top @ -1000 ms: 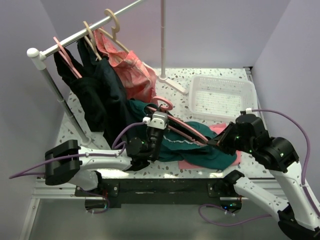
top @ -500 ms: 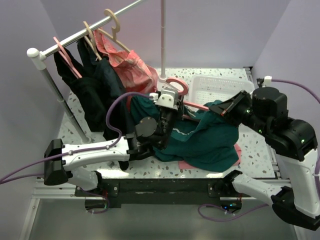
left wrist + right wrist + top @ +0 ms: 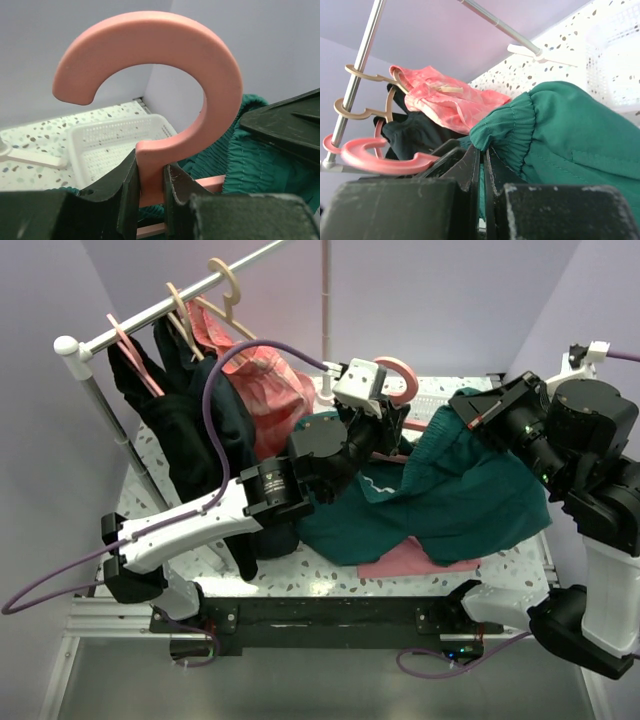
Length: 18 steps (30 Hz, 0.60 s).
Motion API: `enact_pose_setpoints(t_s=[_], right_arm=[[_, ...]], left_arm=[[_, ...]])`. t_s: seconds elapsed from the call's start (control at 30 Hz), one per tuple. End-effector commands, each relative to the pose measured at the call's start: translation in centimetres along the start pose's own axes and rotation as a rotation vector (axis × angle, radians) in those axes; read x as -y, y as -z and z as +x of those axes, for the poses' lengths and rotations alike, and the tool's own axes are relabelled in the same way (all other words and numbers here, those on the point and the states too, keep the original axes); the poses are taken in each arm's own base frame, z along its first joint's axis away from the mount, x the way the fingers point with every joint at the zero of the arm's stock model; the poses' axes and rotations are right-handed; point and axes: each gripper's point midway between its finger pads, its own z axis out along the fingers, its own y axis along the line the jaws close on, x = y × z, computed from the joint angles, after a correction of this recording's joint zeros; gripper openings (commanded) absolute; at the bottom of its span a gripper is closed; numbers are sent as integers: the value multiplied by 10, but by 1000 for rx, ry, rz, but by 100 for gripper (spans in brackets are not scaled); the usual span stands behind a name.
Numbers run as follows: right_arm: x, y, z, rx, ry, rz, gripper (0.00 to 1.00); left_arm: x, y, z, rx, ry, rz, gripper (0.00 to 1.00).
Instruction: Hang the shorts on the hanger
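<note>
Both arms are up over the middle of the bench, w/ hanger and shorts held in the air between them.

L side: left end effector is clamped on the neck of the hanger just under the hook. Jaws are tight on either side of the pink plastic, hook upright and free above them. R side: right end effector is pinched together on the gathered waistband of the shorts, toward the bench's right edge.

Where things are: the hanger sits above bench centre, toward the far edge, w/ the white basket behind it at the far right corner. The shorts hang from the R grip in a wide drape. Their lower part reaches down to the near edge and lies partly over the flat pink cloth.

Progress, as I judge it: approx. halfway or a bit past. Both items are grasped and brought together. In the left wrist view the hanger's bar runs under or into the waistband fabric, so threading looks begun. Can't tell if the fabric is fully over the bar, as the arm hides that spot from above.

Left to do: get the shorts settled across the bar so they hang w/o the R grip, then let go. Most of the fabric weight looks to be on the R side, so a slip-off is the likely risk.
</note>
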Motion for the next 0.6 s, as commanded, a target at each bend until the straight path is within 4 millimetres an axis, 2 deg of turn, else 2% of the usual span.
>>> enact_pose_setpoints(t_s=[0.0, 0.07, 0.13, 0.27, 0.37, 0.47, 0.53, 0.57], right_arm=[[11, 4, -8, 57, 69, 10, 0], [17, 1, -5, 62, 82, 18, 0], [18, 8, -10, 82, 88, 5, 0], [18, 19, -26, 139, 98, 13, 0], [15, 22, -30, 145, 112, 5, 0], [19, 17, -14, 87, 131, -9, 0], [29, 15, 2, 31, 163, 8, 0], [34, 21, 3, 26, 174, 4, 0]], left_arm=[[18, -9, 19, -115, 115, 142, 0], [21, -12, 36, -173, 130, 176, 0], [21, -18, 52, -211, 139, 180, 0], [27, -26, 69, -258, 136, 199, 0], [26, -30, 65, -246, 130, 187, 0], [18, -32, 47, -203, 115, 157, 0], [8, -34, 39, -196, 101, 128, 0], [2, -36, 38, -195, 92, 111, 0]])
